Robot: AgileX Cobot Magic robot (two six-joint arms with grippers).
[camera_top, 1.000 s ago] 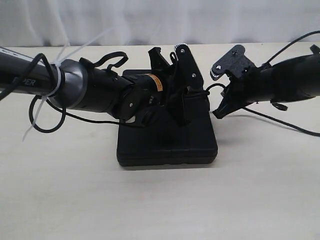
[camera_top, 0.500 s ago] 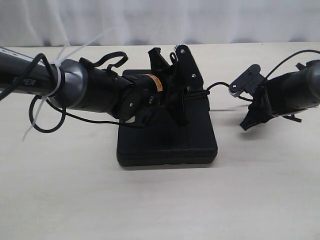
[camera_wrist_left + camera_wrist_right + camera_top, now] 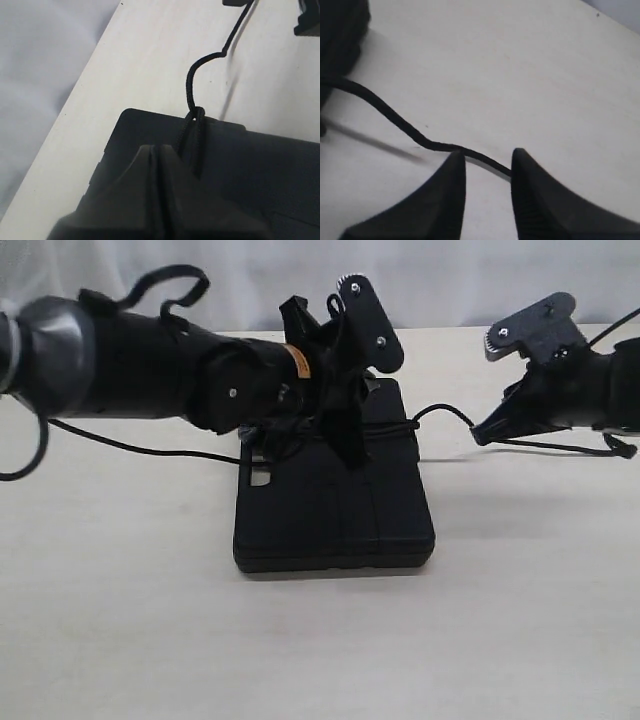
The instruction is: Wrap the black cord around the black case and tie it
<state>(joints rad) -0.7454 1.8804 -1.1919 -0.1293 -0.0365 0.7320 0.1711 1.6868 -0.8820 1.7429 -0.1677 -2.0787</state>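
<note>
The black case (image 3: 335,515) lies flat mid-table, its handle cutout on the left side. The black cord (image 3: 441,410) crosses the case's far part and arcs off its right edge toward my right gripper (image 3: 485,430). In the right wrist view that gripper (image 3: 488,154) is open, and the cord (image 3: 395,117) lies on the table between its fingertips. My left gripper (image 3: 350,450) points down onto the case. In the left wrist view its jaws (image 3: 159,148) are shut. Two cord strands (image 3: 192,132) come over the case edge (image 3: 150,117) and run in beside the tips.
The left arm's thin smooth cable (image 3: 130,446) trails over the table left of the case. A white curtain (image 3: 450,280) hangs behind the table's far edge. Bare tabletop (image 3: 320,640) lies in front of the case.
My left arm has lifted and tilted, uncovering the case's handle cutout. My right gripper swung away to the right, then rose, and sits farther from the case than a second ago.
</note>
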